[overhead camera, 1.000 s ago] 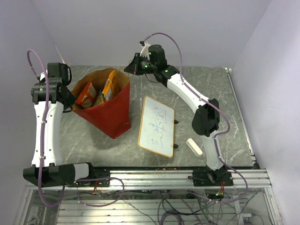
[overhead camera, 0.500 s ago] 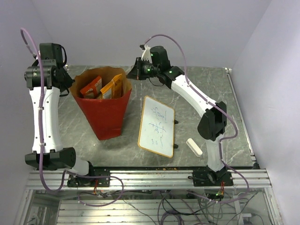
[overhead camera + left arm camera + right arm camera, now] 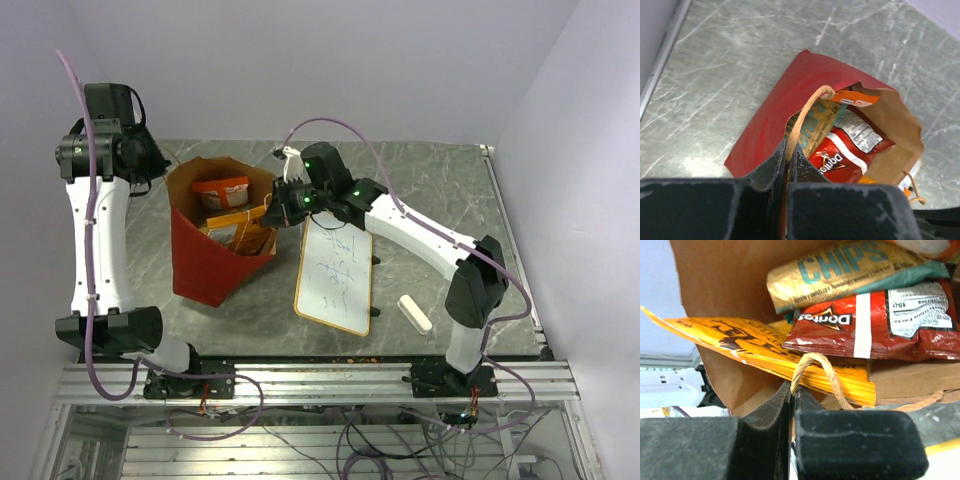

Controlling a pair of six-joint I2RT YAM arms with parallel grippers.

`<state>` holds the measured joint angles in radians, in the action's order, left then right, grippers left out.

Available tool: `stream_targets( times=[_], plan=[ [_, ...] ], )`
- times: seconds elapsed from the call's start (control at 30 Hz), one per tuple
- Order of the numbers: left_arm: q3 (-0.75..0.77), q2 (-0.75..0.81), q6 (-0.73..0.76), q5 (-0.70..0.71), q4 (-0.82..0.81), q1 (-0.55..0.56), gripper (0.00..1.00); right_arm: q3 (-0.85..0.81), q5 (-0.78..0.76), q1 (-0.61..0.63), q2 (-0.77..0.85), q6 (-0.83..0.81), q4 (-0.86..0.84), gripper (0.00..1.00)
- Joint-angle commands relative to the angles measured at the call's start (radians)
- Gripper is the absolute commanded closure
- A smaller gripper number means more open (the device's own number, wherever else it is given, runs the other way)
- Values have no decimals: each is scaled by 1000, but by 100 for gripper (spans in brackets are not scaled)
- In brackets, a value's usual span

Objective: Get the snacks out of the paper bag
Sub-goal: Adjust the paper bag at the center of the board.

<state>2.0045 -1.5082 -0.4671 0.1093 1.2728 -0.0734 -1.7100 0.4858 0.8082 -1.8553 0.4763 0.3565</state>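
Grey marbled stone tabletop [image 3: 440,200] carries the large red paper bag with brown kraft lining [image 3: 205,265] on its left half, between the two arms. The bag's base is down and its open mouth faces up. The left gripper [image 3: 788,156] is pinched tight on one thin string handle [image 3: 807,107], and the right gripper [image 3: 791,390] is clamped on the other string handle [image 3: 815,362], spreading the mouth. The snacks all sit inside: a red Doritos packet [image 3: 865,325], a gold-and-teal chips packet [image 3: 840,267] and a yellow-orange packet [image 3: 755,347]. No packet is out, so I judge this the opening step. Next, one gripper probably has to free its handle and reach in, or both tip the bag so packets slide out, clear of the wood-framed whiteboard [image 3: 335,270].
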Motion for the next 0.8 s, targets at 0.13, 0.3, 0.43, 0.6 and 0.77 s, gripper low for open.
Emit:
stream_targets(
  times=[0.13, 0.3, 0.43, 0.6, 0.77],
  plan=[
    [-143, 103, 72, -233, -177, -4, 93, 98, -93, -18, 115, -48, 53, 97],
    [-180, 136, 75, -256, -173, 3, 93, 145, -178, -34, 183, -153, 158, 74],
    [-186, 150, 67, -269, -167, 3, 93, 138, -294, -55, 237, -286, 234, 46],
    [-187, 153, 58, -288, -168, 4, 93, 46, -300, -76, 239, -458, 294, 17],
    [-177, 146, 55, -286, -163, 4, 93, 5, -209, -75, 242, -600, 267, 0]
  ],
)
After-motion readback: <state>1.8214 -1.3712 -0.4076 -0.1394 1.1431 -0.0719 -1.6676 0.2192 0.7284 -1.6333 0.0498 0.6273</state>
